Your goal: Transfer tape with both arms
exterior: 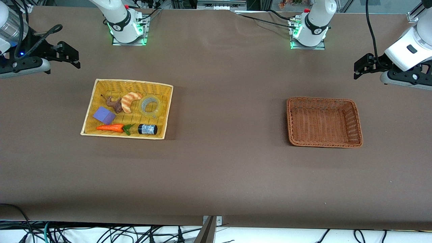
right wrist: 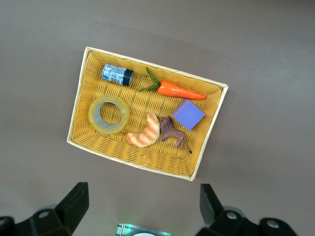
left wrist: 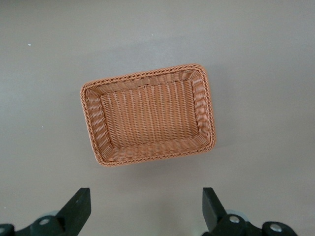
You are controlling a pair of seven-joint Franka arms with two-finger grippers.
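Observation:
The tape (exterior: 150, 105), a translucent yellowish ring, lies flat in the yellow basket (exterior: 131, 82) at the right arm's end of the table. It also shows in the right wrist view (right wrist: 109, 114), inside that basket (right wrist: 78, 93). My right gripper (exterior: 69, 55) hangs high over the table beside the yellow basket, open and empty (right wrist: 142, 196). My left gripper (exterior: 361, 66) hangs high over the left arm's end, open and empty (left wrist: 145, 199). An empty brown wicker basket (exterior: 322, 121) sits below it (left wrist: 150, 115).
The yellow basket also holds a croissant (exterior: 130, 100) touching the tape's side, a brown toy animal (exterior: 114, 104), a purple block (exterior: 104, 115), a carrot (exterior: 111, 128) and a dark jar (exterior: 147, 129). The arm bases (exterior: 126, 28) (exterior: 308, 32) stand along the table's back edge.

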